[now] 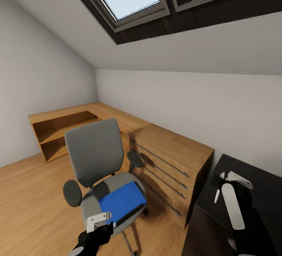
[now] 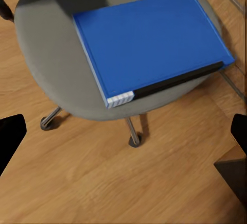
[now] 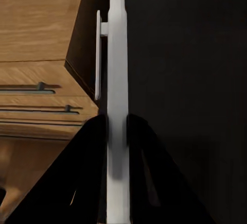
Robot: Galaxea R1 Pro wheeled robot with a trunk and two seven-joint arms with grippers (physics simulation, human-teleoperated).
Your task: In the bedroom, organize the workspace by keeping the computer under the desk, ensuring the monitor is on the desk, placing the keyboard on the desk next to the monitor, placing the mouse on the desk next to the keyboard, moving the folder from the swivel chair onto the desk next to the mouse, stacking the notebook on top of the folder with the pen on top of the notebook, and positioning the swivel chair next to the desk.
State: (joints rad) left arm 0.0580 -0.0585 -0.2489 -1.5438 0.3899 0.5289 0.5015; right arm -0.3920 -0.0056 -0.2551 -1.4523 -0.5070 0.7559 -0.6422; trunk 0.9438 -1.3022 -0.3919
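Step in hand, as judged: the folder (image 1: 122, 203) is to be lifted from the swivel chair (image 1: 94, 152) and carried to the desk (image 1: 266, 193).

Folder: lies flat on the grey seat, blue cover up, its dark spine edge toward the front of the seat. In the left wrist view the folder (image 2: 149, 44) takes up most of the seat's near half, one pale corner almost at the seat rim. It is touched by nothing.

Left gripper (image 1: 100, 221): held low at the front edge of the seat, just short of the folder's near corner. Its fingers are spread apart and empty; in the left wrist view the dark fingertips (image 2: 11, 136) are seen at the two sides, with wooden floor (image 2: 103, 183) and chair casters between them. The folder lies ahead of the opening, not yet between the fingers.

Right gripper (image 3: 117, 131): held over the black desk top beside the wooden chest of drawers (image 1: 172, 162). Its fingers are clamped on the pen (image 3: 117, 64), a thin white stick with its clip toward the chest.

Next move, as judged: the left gripper must be advanced and lowered to the near edge of the folder, so that a thin flat edge can be pinched. A slip of the cover on the upholstery is the likely risk. The pen is best kept gripped until the notebook is stacked.
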